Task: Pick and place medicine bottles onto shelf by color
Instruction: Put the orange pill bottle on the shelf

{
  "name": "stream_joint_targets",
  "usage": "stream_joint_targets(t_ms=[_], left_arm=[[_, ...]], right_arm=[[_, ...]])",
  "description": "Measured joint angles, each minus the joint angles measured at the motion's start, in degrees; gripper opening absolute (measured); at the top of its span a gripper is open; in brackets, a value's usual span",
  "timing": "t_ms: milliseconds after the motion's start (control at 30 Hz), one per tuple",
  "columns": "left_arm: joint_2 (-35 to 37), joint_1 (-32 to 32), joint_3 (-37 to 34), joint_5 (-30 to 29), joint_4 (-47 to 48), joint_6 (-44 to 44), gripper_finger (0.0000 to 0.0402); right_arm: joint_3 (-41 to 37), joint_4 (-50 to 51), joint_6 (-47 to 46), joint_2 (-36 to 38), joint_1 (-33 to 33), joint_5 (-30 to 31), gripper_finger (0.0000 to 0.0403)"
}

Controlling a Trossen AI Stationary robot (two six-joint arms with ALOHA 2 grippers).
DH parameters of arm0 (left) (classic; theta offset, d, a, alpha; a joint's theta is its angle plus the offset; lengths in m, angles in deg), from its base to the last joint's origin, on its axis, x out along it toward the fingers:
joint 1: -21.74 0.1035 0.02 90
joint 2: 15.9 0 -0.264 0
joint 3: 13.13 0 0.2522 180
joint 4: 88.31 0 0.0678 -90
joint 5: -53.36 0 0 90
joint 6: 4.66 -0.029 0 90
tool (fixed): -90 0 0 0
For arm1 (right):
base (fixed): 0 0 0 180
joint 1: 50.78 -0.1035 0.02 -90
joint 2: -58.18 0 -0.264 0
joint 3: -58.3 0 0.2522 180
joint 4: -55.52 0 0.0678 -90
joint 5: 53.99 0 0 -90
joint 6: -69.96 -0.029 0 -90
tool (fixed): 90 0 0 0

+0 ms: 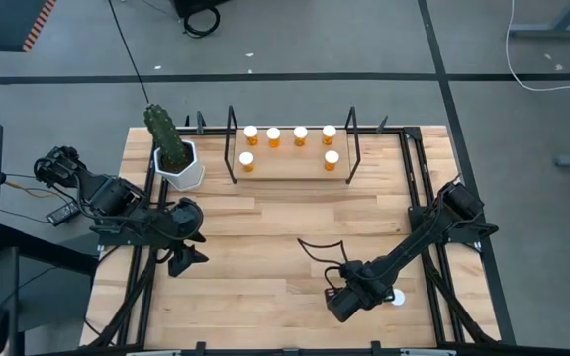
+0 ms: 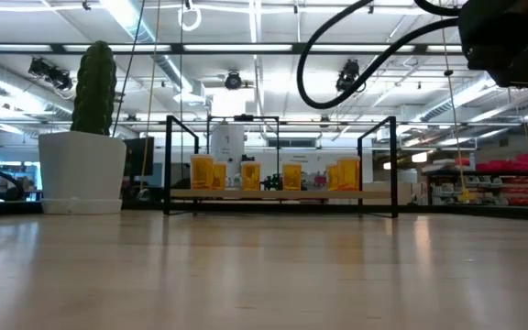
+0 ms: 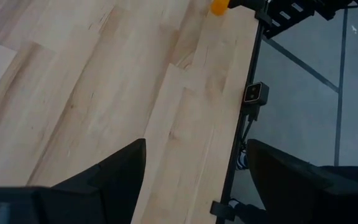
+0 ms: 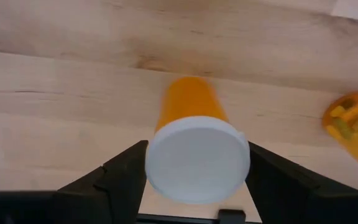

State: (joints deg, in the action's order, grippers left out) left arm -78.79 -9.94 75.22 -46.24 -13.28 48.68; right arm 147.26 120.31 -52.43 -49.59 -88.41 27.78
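Note:
Several orange medicine bottles (image 1: pixel 273 136) with white caps stand on the light-wood shelf (image 1: pixel 290 165) at the table's far edge; the low view shows the bottles (image 2: pixel 250 174) on its board (image 2: pixel 282 193). My right gripper (image 1: pixel 344 300) is over the near right part of the table, closing on one bottle (image 4: pixel 191 99), with its cap facing the wrist camera. Another bottle (image 4: pixel 352 121) sits on the table beside it, and this loose bottle (image 1: pixel 397 296) shows just right of the gripper. My left gripper (image 1: pixel 186 257) hangs open over bare wood at the left (image 3: pixel 197 155). My right gripper is closing on the bottle's white cap (image 4: pixel 197 158), one finger (image 4: pixel 126 171) on each side of the rim. It comes from above, pointing down at the table. The orange body points away from the fingers toward the wood. I cannot tell whether its base is clear of the table.
A white hexagonal pot with a cactus (image 1: pixel 178 163) stands left of the shelf. A black cable (image 1: pixel 320 245) loops over the table's middle. Black wire uprights (image 2: pixel 168 165) frame the shelf ends. A small camera (image 3: pixel 253 93) is fixed at the table's near edge.

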Motion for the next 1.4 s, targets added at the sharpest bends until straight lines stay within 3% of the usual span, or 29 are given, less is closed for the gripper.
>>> stream_joint_targets(t_ms=[367, 767, 1067, 1400], left_arm=[[0.00, -0.01, 0.00, 0.02, 0.01, 0.02, 0.0281], [0.00, 0.00, 0.00, 0.02, 0.01, -0.04, 0.0281], [0.00, 0.02, 0.00, 0.00, 0.03, -0.55, 0.0281], [0.00, -0.07, 0.00, 0.04, 0.03, 0.04, 0.0281]], right_arm=[[0.00, 0.71, 2.64, 0.00, 0.02, 0.01, 0.0225], [1.96, 0.99, 8.14, 0.07, 2.89, -1.01, 0.0223], [7.05, 3.34, 25.64, 0.09, 14.78, 0.87, 0.0222], [17.54, 11.07, 54.63, 0.09, 33.15, 5.36, 0.0222]])
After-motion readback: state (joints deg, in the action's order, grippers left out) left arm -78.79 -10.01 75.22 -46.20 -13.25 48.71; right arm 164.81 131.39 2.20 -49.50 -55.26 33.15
